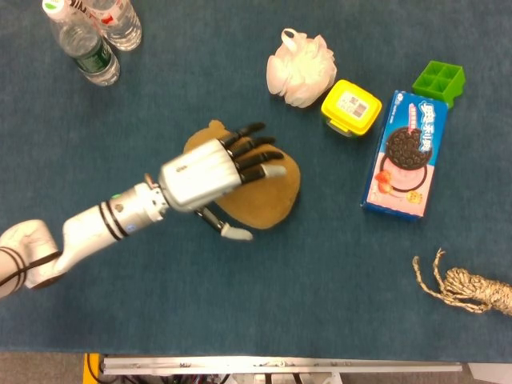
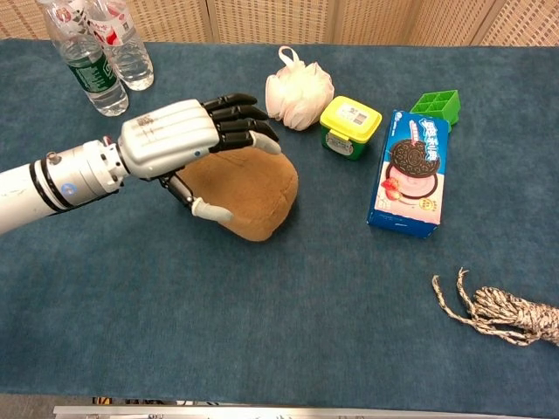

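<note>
Left hand point(image 1: 210, 172) sits over the brown plush toy point(image 1: 268, 196), fingers point(image 1: 254, 152) and thumb point(image 1: 228, 230) open and clear of it, moving up and away, not holding it; in the chest view point(image 2: 175, 140) the toy point(image 2: 253, 196) lies flat on the worktop point(image 1: 160, 304). Only the left arm shows in either view. The toy lies near the centre of the blue worktop.

Remaining items, largest first:
- Blue cookie box point(image 1: 406, 154), flat, at 3 o'clock from the toy.
- Two clear water bottles point(image 1: 90, 36), side by side, at 10 o'clock, well apart from the toy.
- White bath pouf point(image 1: 300, 70), at 1 o'clock.
- Coiled rope point(image 1: 472, 288), at 4 o'clock, near the worktop's right edge.
- Yellow-lidded container point(image 1: 350, 107), between pouf and box.
- Green tray with compartments point(image 1: 438, 80), just beyond the box's far end.
</note>
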Tool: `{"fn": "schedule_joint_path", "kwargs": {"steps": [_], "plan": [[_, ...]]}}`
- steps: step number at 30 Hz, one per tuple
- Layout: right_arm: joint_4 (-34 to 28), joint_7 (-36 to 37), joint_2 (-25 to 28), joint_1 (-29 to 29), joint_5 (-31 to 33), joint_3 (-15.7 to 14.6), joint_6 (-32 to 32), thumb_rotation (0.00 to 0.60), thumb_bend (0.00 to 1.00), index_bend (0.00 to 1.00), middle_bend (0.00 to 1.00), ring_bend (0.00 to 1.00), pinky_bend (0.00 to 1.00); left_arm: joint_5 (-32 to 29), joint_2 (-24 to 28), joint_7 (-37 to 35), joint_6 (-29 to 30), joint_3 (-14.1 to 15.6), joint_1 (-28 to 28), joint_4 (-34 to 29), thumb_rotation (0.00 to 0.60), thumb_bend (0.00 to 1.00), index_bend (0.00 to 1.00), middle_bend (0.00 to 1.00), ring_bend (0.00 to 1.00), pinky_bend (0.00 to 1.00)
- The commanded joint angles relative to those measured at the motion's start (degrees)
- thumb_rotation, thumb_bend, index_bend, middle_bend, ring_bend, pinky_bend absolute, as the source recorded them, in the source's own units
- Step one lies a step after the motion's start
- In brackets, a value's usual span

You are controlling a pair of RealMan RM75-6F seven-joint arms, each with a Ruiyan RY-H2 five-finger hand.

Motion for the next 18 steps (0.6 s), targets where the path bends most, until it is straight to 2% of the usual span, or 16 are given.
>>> {"fn": "schedule_joint_path", "kwargs": {"steps": [1,8,18], "plan": [[0.37,0.47,0.22,-0.06,-0.08,-0.13,-0.35,0.600,0.22,0.16,0.24,0.16,0.24,-2.50,2.17,1.06,0.50,-1.01,2.02,-1.73,0.140,0.08,0.18,0.18,0.10,0.00],[2.00,2.33,0.14,0.03,-0.51,-0.70,-1.91,0.600,0.22,0.16,0.24,0.16,0.24,-9.86,8.71,1.27,-0.21,-2.76,7.03,-8.03,0.140,0.08,0.18,0.16,0.09,0.00],[3.78,4.23,0.13,0.18,-1.88,-1.37,-3.14,0.600,0.22,0.16,0.24,0.16,0.23,-15.79,16.67,4.69,2.41,-3.21,15.23,-14.69,0.139,0.08,0.18,0.16,0.09,0.00]]}}
